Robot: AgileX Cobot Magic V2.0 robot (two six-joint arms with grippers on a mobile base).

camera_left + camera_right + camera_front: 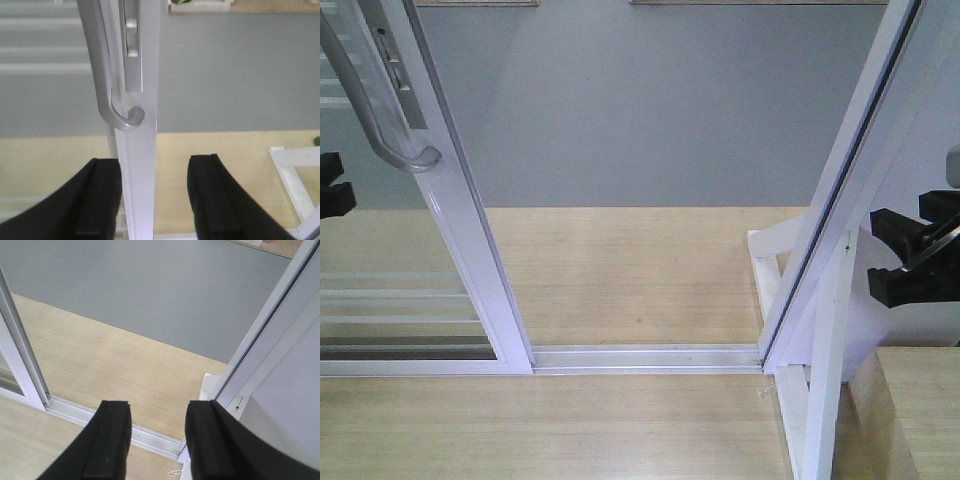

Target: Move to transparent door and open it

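1. The transparent door (pixel 440 230) is seen at the left of the front view as a clear glass panel in a white aluminium frame, crossed by thin horizontal white bars low on the glass.
2. A curved silver-grey pull handle (pixel 380 120) is fixed to the door's stile, and its lower end hooks back toward the frame; a narrow lock plate (pixel 131 45) is seen just beside it in the left wrist view.
3. The door is slid to the left, so a gap is left between its stile and the white frame post (pixel 840 190) on the right.
4. A floor track (pixel 645 357) is laid across the gap, on light wooden flooring (pixel 620 270), with grey floor (pixel 650 100) beyond.
5. The left gripper (pixel 152 200) is spread, and the door stile is seen between its two black fingers (pixel 100 200), below the handle; contact with the stile cannot be told.
6. The right gripper (pixel 157 440) is also spread and nothing is held in it; it is pointed at the track near the post.
7. A white brace (pixel 770 280) is set at the foot of the post, and a wooden surface (pixel 920 410) is seen at the lower right of the front view.
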